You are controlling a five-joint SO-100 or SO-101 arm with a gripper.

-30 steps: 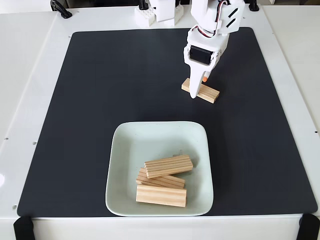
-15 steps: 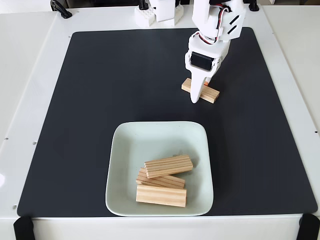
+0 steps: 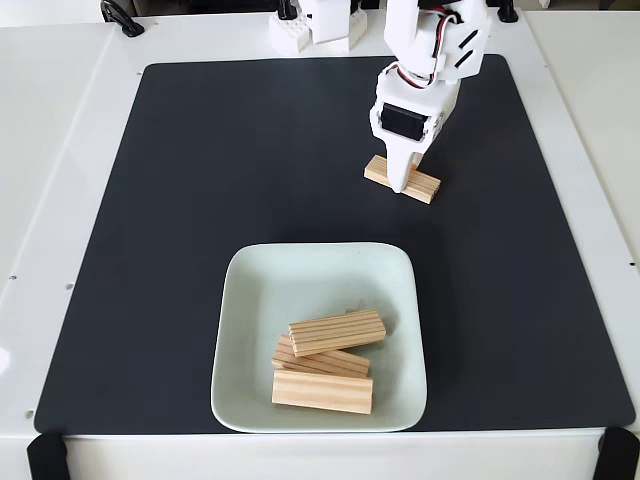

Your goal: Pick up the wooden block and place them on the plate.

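Compared with a second ago, the pincer [image 3: 402, 182] has dropped lower over the lone wooden block [image 3: 402, 180] on the black mat [image 3: 200, 200]; the orange mark seen earlier near its tip is still partly in sight, and the tip sits across the middle of the block rather than off its near edge. The block itself appears unmoved. Whether the pincer is clenched on the block or merely straddling it cannot be told from this fixed view.

That block is light pine, rectangular, with lengthwise grain, lying flat and slightly angled on the mat, above and right of the plate [image 3: 250, 340]. The plate, pale mint-white and square with rounded corners, rests on the mat at its near edge. It holds three like blocks [image 3: 325, 362] in its lower right part, touching and partly overlapping.
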